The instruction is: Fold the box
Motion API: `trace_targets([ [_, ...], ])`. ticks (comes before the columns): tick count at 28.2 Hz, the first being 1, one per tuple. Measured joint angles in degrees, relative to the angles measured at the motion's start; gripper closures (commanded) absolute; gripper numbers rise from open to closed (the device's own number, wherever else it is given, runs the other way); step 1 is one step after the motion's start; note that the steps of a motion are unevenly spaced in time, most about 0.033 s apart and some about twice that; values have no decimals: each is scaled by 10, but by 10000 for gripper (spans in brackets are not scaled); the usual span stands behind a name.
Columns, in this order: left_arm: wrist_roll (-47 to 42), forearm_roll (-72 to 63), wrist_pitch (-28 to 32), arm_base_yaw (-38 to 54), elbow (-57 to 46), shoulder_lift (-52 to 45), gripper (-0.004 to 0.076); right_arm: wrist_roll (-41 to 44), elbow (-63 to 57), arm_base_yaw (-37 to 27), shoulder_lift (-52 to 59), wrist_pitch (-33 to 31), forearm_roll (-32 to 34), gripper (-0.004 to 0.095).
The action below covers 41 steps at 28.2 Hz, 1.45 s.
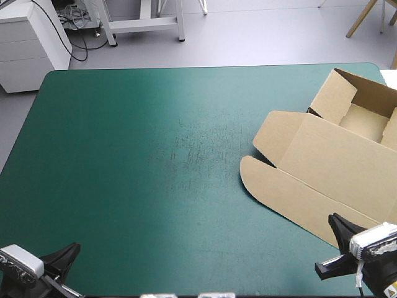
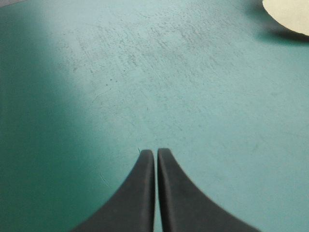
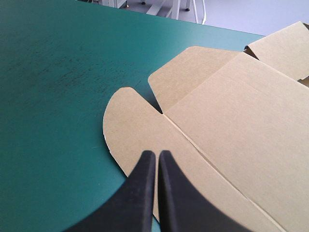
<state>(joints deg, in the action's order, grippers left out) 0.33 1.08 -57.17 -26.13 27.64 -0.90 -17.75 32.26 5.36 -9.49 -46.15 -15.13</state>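
Brown board forms the box (image 1: 329, 164), which lies on the right side of the tabletop (image 1: 142, 155), over the teal-green cover (image 1: 93, 205), and runs out past the tabletop's right edge in the high view. Its tray (image 1: 363, 121) stands open near the far right corner, with walls raised on the sides that show. Inside, only the tray's own brown floor and inner walls can be seen. The lid (image 1: 347, 161) lies flat on the cover, reaching from the tray toward the near side. A rounded side flap (image 1: 276, 133) lies flat beside it toward the tabletop's middle, and a long front flap (image 1: 279, 189) with a rounded corner runs along the lid's near edge.

Right claw (image 3: 157, 154): closed, its two black fingers meeting in one pointed arch with nothing between them. It is placed over the front flap, well away from that flap's rounded corner; whether it touches the board cannot be told.

Left claw (image 2: 155, 152): closed likewise, gripping nothing, at the near left corner of the tabletop over bare teal-green cover. It is well apart from the box, of which only a pale rounded flap corner shows far ahead and to one side.
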Motion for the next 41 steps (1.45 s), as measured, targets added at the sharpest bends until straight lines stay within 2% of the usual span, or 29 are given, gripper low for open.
trace_targets([
  [8, 3, 13, 32, 0, -1, -2, 724, 24, -36, 0, 100, 22, 0, 927],
  [23, 3, 1, 100, 0, -40, -3, 724, 24, -37, 0, 104, 25, 0, 927],
  [41, 2, -3, 104, 0, -41, -3, 724, 24, -37, 0, 104, 26, 0, 927],
])
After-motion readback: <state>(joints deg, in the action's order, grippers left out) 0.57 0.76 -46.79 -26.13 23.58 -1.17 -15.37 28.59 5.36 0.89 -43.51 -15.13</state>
